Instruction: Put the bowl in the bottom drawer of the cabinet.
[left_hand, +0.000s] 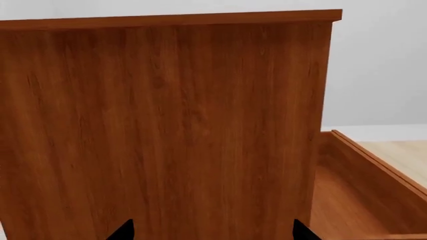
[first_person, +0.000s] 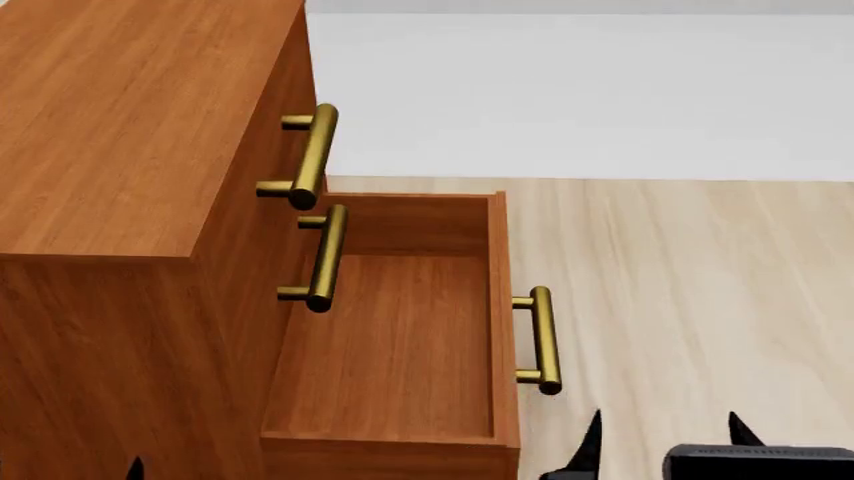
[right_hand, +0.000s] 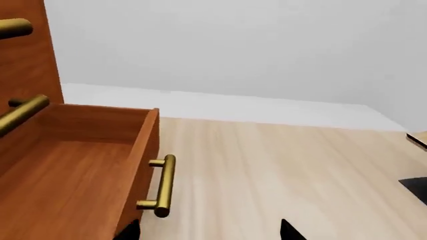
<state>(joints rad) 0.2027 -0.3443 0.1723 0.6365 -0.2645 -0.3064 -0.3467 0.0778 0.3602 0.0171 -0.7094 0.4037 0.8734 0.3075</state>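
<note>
The bowl is out of view in every frame. The reddish-brown cabinet (first_person: 120, 120) stands at the left, and its side panel (left_hand: 167, 125) fills the left wrist view. The bottom drawer (first_person: 387, 340) is pulled out and holds nothing; its brass handle (first_person: 541, 340) faces right. My left gripper (left_hand: 213, 232) is open, close to the cabinet's side, with nothing between its fingers. My right gripper (first_person: 665, 440) is open and empty over the floor, just right of the drawer's handle (right_hand: 163, 185).
The two upper drawers are shut, and their brass handles (first_person: 314, 155) (first_person: 324, 255) jut out over the open drawer. Pale wood floor (first_person: 694, 280) runs right to a white wall. A dark object (right_hand: 417, 187) shows at the edge of the right wrist view.
</note>
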